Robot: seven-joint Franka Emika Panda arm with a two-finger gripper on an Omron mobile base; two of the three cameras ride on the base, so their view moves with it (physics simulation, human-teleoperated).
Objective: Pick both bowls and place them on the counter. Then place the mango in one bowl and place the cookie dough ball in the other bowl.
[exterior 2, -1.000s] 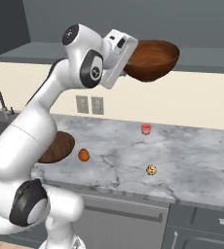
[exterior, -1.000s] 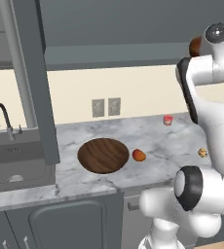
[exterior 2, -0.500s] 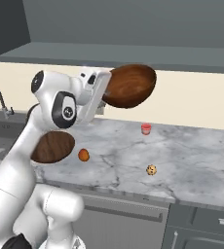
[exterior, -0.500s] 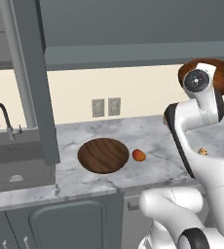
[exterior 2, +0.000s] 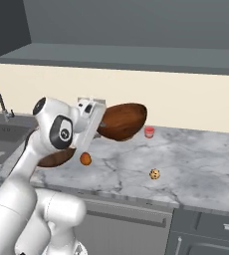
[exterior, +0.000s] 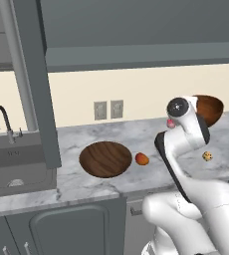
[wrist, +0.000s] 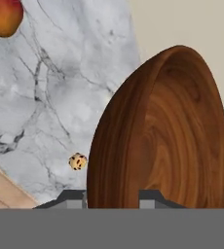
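Since a second ago we have swung the reddish bowl point(exterior 2: 121, 121) lower; our end effector point(wrist: 113, 197) pinches its rim, bowl tilted above the bench point(exterior 2: 196, 164), which lies below, right of the wide bowl point(exterior: 105, 158).

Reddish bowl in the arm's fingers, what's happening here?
The arm holds the reddish-brown bowl by its rim, tilted on edge in the air above the counter; the gripper is shut on it. The dark brown bowl already sits on the counter beside the mango. The cookie dough ball lies loose further along, near a small red cylinder by the wall. Neither bowl holds anything yet.
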